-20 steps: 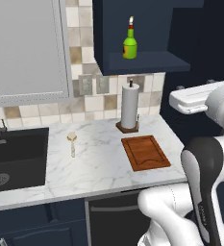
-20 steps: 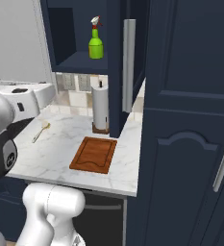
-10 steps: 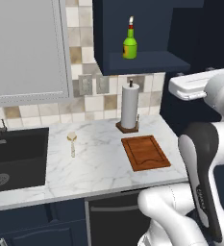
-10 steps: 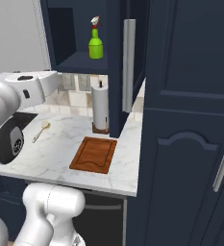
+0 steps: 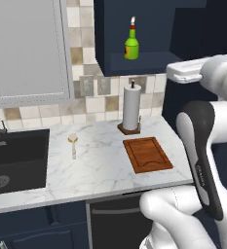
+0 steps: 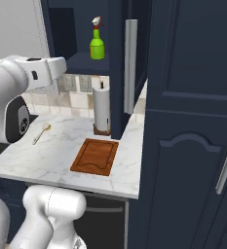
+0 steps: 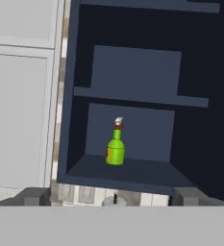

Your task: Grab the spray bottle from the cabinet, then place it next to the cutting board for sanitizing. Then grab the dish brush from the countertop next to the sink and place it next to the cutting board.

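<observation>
Fingers stand spread wide and empty, aimed at the cabinet niche. Neither of the 2 transfers is done. Spray bottle stands upright on the niche shelf, ahead of the fingers and well apart from them. Cutting board lies on the tabletop below; dish brush rests near the sink.

Item count: one spray bottle on the cabinet shelf. On the tabletop: one cutting board, one dish brush, one paper-towel roll. One sink.
</observation>
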